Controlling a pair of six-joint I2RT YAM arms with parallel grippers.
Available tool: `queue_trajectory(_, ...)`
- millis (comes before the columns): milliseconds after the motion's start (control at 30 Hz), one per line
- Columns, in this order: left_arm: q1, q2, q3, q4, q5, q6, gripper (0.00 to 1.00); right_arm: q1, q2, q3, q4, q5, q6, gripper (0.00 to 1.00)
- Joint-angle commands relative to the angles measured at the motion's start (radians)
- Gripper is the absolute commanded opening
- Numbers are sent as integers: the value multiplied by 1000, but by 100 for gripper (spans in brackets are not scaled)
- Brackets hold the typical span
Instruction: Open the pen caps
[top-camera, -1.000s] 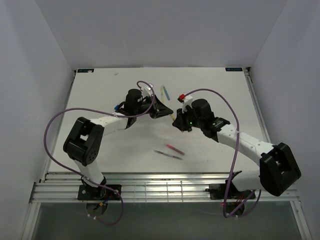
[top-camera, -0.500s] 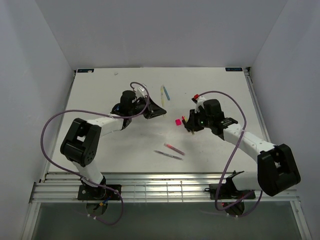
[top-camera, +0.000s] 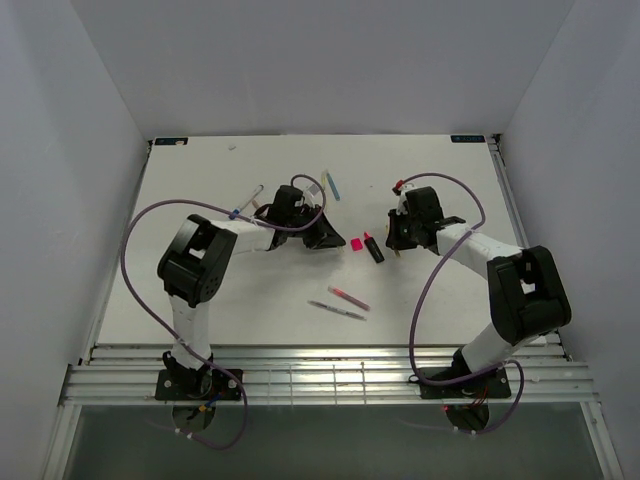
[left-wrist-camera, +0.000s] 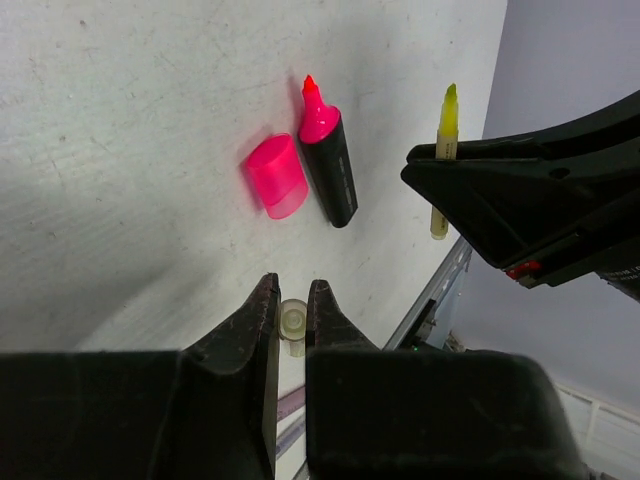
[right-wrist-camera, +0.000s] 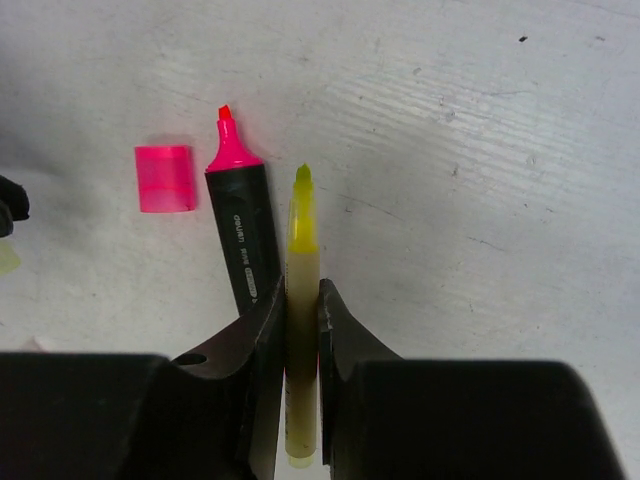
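Right gripper (right-wrist-camera: 300, 300), low over the white table (right-wrist-camera: 480, 150), clamps the uncapped yellow highlighter (right-wrist-camera: 303, 225) by its translucent barrel. Left gripper (left-wrist-camera: 292, 298) pinches a small pale round cap (left-wrist-camera: 293, 322). A glossy pink cap (left-wrist-camera: 276, 176) lies beside the black-barrelled highlighter (left-wrist-camera: 332, 170), between both grippers.

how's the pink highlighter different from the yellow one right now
The pink highlighter lies loose on the table; the yellow highlighter is clamped in the right tool. The pink one has a thick black barrel, the yellow one a slim pale barrel. Both are uncapped, tips pointing the same way. The left tool pinches a small pale cap.
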Motion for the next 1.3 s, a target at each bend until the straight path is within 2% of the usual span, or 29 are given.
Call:
queue_trajectory(0,-6,25,75,-74,-33,49,0,-9,37,48,5,26,-19,13)
queue_trajectory(233,-9,92,144,-132,-49,59,1,-20,88,46,28,-12,-19,20)
queue_trajectory(300,-9,98,146,-142,-55,64,7,-20,90,45,31,-17,-19,22)
queue_trajectory(333,-9,98,144,-142,-58,64,13,-21,94,43,31,-20,-21,23)
queue_trajectory(400,-11,93,141,-146,-63,67,16,-21,96,43,31,-29,-22,25)
queue_trajectory(567,-16,98,143,-148,-63,67,32,-21,110,46,29,-65,-24,39)
queue_trajectory(800,-19,88,141,-162,-79,73,47,-21,105,43,28,-74,-25,48)
queue_trajectory(1000,-19,59,156,-229,-124,105,55,-21,93,43,22,-69,-27,51)
queue_trajectory(1267,4,3,231,-336,-239,174,59,-21,45,94,-23,-34,-42,56)
